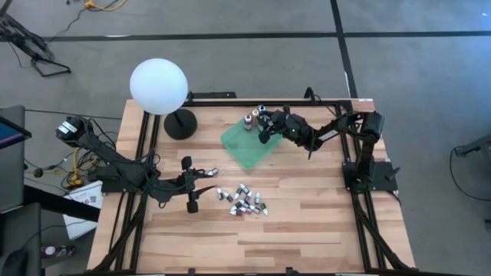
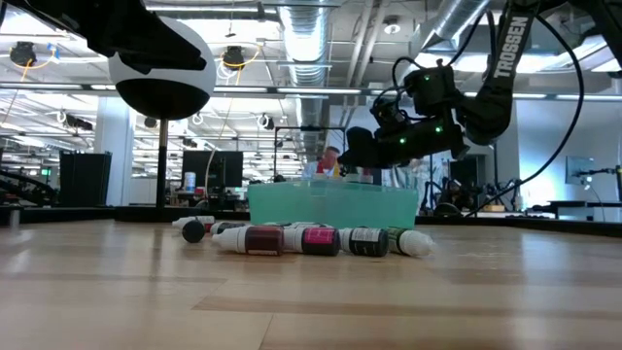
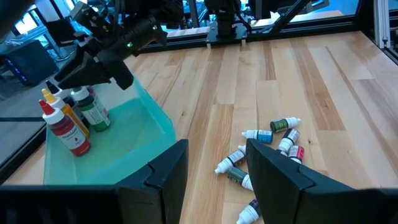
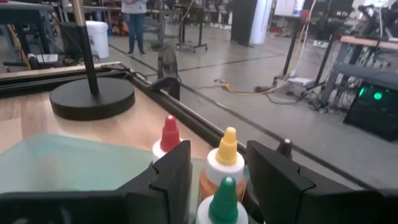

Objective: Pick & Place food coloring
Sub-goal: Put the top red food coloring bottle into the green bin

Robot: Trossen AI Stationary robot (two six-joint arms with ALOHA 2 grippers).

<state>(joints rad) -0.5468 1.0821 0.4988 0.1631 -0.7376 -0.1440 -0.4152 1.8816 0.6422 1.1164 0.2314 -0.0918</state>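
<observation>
Right end effector [image 1: 265, 127] parted around upright green-capped bottle [image 4: 222, 202], grip unclear.

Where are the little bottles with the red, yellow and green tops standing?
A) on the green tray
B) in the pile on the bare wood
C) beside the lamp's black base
A: the three upright bottles stand together at one corner of the green tray, under the right pincer.
</observation>
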